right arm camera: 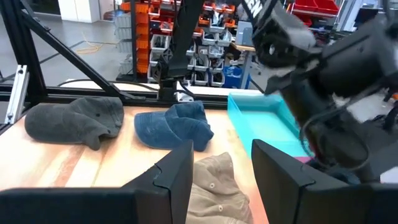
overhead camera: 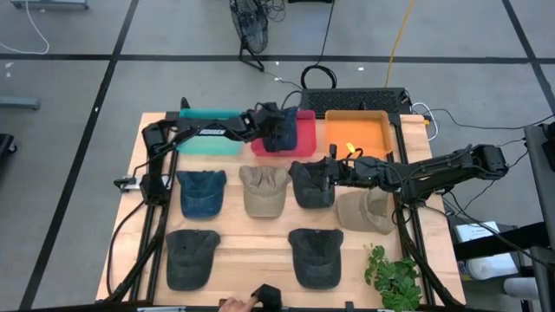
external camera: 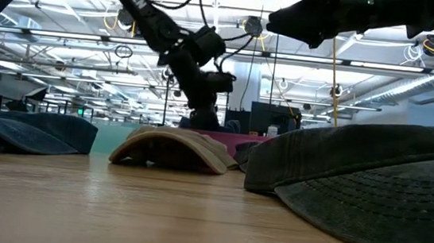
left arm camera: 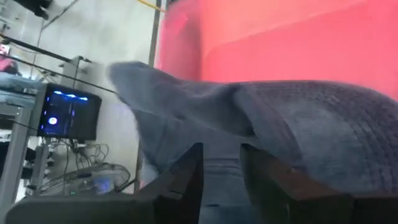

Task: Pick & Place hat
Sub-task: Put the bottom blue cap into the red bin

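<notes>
Denim fills the left wrist view: the left claw (left arm camera: 221,180) is clamped on a grey-blue cap (overhead camera: 279,130) held over the red bin (overhead camera: 303,126), upper middle of the high view. Six caps remain on the bench (overhead camera: 251,251), including a tan cap (overhead camera: 263,191). The right claw (overhead camera: 330,172), fingers parted and empty, hangs above a dark cap (overhead camera: 310,186) at centre.

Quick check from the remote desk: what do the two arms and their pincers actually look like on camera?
Both arms are dark, near-black jointed links. The left arm carries white lettering along its link, also visible in the low view. The left pincer and right pincer each have two flat, blocky dark fingers. Black cables run beside the right arm.
</notes>
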You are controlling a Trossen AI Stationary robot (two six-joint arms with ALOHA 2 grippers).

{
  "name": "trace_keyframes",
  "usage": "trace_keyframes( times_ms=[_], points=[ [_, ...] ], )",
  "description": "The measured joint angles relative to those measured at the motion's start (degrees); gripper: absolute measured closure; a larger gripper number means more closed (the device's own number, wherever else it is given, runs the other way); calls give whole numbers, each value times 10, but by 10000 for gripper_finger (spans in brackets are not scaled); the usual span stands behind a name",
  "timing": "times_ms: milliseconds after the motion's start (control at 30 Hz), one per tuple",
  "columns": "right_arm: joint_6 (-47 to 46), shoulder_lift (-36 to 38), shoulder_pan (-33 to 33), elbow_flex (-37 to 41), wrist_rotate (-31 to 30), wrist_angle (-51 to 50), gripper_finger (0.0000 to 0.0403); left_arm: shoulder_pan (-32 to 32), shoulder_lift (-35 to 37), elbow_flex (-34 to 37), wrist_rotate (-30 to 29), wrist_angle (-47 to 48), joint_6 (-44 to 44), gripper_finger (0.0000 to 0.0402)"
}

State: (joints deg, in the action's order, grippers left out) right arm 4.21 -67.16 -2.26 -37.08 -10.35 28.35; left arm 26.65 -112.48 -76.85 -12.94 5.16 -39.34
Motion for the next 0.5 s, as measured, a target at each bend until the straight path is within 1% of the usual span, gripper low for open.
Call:
trace_keyframes(
  times_ms=[67, 133, 200, 300, 333, 367, 400, 433, 500],
  points=[
    [2, 0, 0, 0, -1, -2, 261, 0, 11, -18, 8, 13, 9, 284],
    [10, 0, 0, 0, -1, -4, 261, -1, 26, -30, 32, 30, 28, 284],
    [12, 0, 0, 0, -1, -4, 261, -2, 34, -37, 72, 43, 50, 284],
    [12, 0, 0, 0, -1, -4, 261, -2, 46, -41, 161, 83, 76, 284],
    [12, 0, 0, 0, -1, -4, 261, -3, 47, -42, 170, 84, 71, 284],
    [12, 0, 0, 0, -1, -4, 261, -3, 47, -43, 162, 82, 59, 284],
    [12, 0, 0, 0, -1, -3, 261, -4, 46, -42, 133, 83, 50, 284],
    [12, 0, 0, 0, -1, -2, 261, -4, 46, -41, 90, 76, 44, 284],
    [12, 0, 0, 0, -1, -1, 261, 1, 39, -41, -3, 32, 50, 284]
  ],
)
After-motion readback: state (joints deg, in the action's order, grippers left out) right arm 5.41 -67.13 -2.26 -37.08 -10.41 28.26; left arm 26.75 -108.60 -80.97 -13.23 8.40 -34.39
